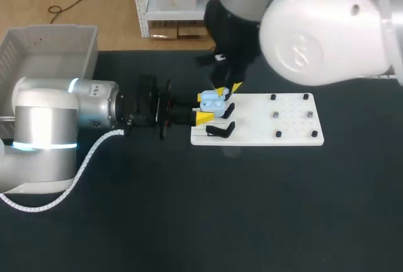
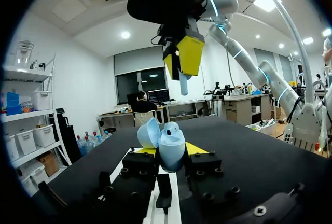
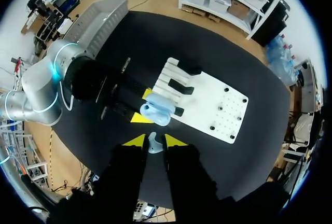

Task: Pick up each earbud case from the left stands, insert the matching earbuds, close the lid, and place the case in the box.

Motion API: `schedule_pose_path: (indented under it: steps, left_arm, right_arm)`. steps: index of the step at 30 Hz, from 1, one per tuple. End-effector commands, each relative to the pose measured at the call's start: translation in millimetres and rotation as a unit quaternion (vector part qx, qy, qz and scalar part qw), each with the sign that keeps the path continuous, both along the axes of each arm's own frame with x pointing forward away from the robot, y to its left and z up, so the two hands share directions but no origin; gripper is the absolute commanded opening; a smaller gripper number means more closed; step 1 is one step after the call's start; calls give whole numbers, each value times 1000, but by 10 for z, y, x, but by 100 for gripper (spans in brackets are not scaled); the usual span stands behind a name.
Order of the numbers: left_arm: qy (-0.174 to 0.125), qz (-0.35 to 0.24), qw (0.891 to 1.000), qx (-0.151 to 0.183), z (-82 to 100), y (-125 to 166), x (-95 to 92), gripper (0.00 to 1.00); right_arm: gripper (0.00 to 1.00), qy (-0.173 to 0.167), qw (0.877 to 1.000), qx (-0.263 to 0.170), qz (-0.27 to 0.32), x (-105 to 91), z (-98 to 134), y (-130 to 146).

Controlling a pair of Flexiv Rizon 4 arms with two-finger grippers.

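Fingers of my left gripper [image 2: 171, 154] press the pale blue earbud case [image 2: 167, 143] from both sides. Its lid is hinged open, and it sits over the left end of the white board [image 1: 289, 124]. Just above the case, my right gripper [image 3: 154, 141] pinches a pale blue earbud [image 3: 153, 144] between nearly closed yellow tips. Farther off, a grey box [image 1: 50, 48] stands at the table's left corner.

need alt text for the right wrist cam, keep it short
Looking down along the right arm's jaws, they pinch a pale blue earbud above an open pale blue earbud case. The left arm's jaws hold that case at the edge of a white stand board on the black table.
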State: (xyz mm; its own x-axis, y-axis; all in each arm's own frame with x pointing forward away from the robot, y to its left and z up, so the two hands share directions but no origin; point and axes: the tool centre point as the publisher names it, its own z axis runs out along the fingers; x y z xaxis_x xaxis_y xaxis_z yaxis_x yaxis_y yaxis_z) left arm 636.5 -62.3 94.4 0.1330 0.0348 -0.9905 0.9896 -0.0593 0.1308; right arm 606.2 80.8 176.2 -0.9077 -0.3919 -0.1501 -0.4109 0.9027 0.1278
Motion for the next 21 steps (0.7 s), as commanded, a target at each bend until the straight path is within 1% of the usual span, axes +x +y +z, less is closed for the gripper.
schedule_pose_path:
  steps: [1,17,21]
  left_arm:
    - [0,0,1000,0,-3,6,-1,0]
    - [0,0,1000,0,-3,6,-1,0]
    - [0,0,1000,0,-3,6,-1,0]
  right_arm:
    - [0,1,1000,-1,0,11,-3,30]
    - [0,1,1000,-1,0,11,-3,30]
    - [0,-4,1000,-1,16,46,10,56]
